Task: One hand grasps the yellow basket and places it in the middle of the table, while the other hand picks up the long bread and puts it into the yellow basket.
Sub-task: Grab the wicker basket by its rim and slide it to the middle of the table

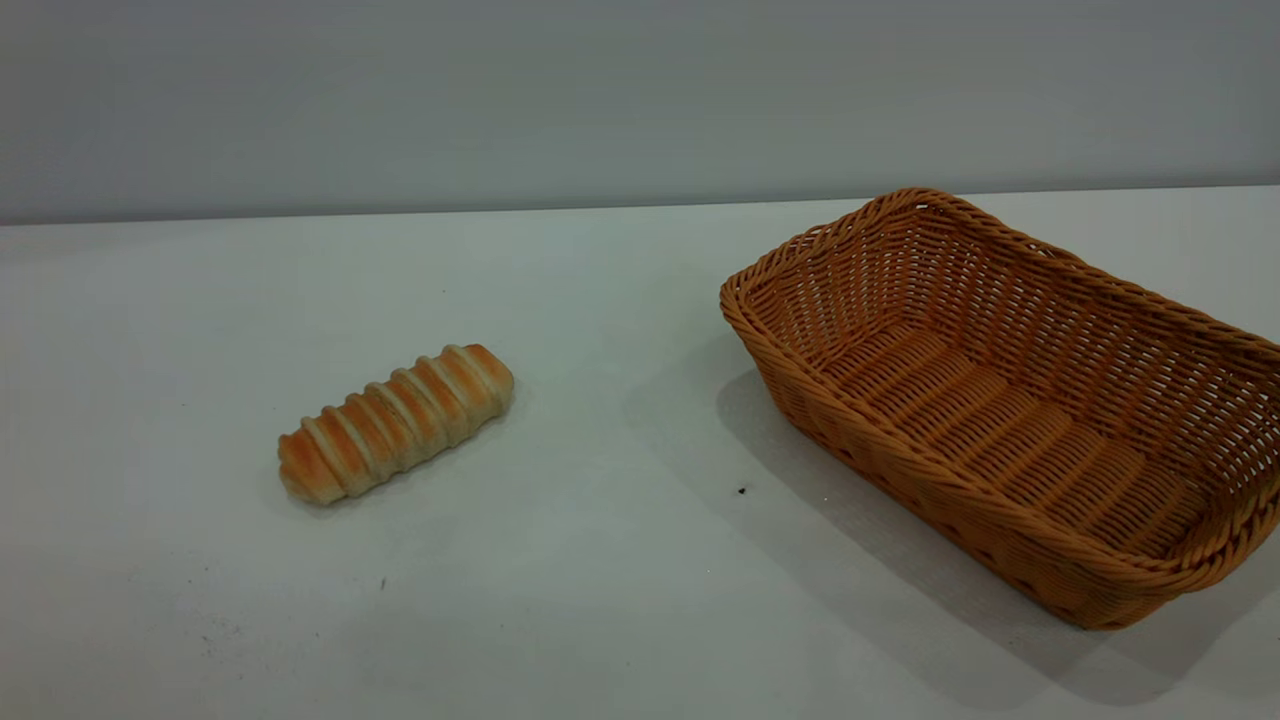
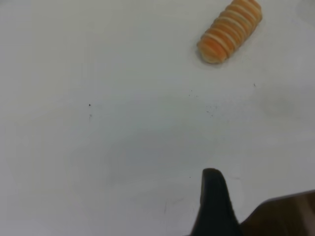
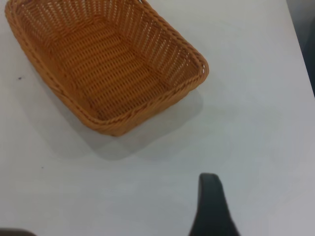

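Exterior view: long bread [image 1: 396, 423] at the left, yellow basket [image 1: 1010, 400] at the right, both on the white table [image 1: 620, 580].
Well apart from each other, the bread lies slantwise and the basket sits upright with nothing inside, its far end running off the right side. From the left wrist, one dark fingertip of the left gripper [image 2: 214, 196] hangs above bare table, short of the bread; from the right wrist, the right gripper [image 3: 210, 201] likewise hangs short of the basket. Whether either pair of fingers is apart or together, I cannot tell.
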Controlling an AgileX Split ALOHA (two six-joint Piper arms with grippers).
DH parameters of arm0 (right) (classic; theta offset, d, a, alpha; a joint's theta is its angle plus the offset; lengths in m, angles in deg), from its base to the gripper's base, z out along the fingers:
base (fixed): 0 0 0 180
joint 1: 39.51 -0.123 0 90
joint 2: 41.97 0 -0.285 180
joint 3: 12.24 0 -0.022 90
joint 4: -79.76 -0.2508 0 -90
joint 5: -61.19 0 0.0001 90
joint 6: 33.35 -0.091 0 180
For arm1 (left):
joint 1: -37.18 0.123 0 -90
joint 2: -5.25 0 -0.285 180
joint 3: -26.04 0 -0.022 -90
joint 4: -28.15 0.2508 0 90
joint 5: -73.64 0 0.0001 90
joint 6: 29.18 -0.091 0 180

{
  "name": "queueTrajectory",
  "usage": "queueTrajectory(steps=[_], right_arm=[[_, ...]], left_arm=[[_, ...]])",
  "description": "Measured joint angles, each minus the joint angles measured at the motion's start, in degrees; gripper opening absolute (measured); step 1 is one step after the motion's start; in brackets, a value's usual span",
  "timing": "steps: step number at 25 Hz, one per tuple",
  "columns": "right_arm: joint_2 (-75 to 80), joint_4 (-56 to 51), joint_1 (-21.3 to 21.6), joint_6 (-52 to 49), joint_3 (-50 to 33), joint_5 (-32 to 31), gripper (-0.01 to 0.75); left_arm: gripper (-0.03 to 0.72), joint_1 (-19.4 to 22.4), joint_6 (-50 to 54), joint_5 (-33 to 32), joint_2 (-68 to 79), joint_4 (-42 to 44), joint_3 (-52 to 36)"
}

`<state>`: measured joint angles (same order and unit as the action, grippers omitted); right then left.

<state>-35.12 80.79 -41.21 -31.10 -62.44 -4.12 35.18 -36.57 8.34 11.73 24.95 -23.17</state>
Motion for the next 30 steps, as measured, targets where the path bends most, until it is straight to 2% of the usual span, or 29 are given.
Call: queueTrajectory(steps=[5,11,17,20,22,25,27,30], right_arm=[[0.00,0.00,-1.18,0.00,0.00,0.00,0.557],[0.00,-0.08,-6.27,0.00,0.00,0.00,0.557],[0.00,-1.03,-12.78,-0.43,0.00,0.00,0.557],[0.27,1.56,-14.87,-4.04,0.00,0.02,0.557],[2.92,3.99,-14.95,-7.47,0.00,-0.03,0.557],[10.49,6.53,-14.95,-12.37,0.65,0.73,0.557],[15.95,6.89,-14.95,-16.02,1.20,4.25,0.557],[23.59,6.88,-14.95,-20.83,1.29,12.80,0.557]], left_arm=[[0.563,-2.54,0.00,0.00,0.00,0.00,0.00],[0.563,-5.63,0.44,0.00,0.00,0.06,0.00],[0.563,-5.69,7.40,0.05,6.66,4.14,0.00],[0.563,-5.74,9.80,0.46,13.40,6.77,0.00],[0.563,-5.74,10.43,2.27,18.26,7.93,0.40],[0.563,-5.74,11.18,9.06,25.19,8.23,0.69],[0.563,-5.74,11.83,14.25,28.82,7.71,0.69],[0.563,-5.74,13.45,19.61,34.00,6.24,0.73]])
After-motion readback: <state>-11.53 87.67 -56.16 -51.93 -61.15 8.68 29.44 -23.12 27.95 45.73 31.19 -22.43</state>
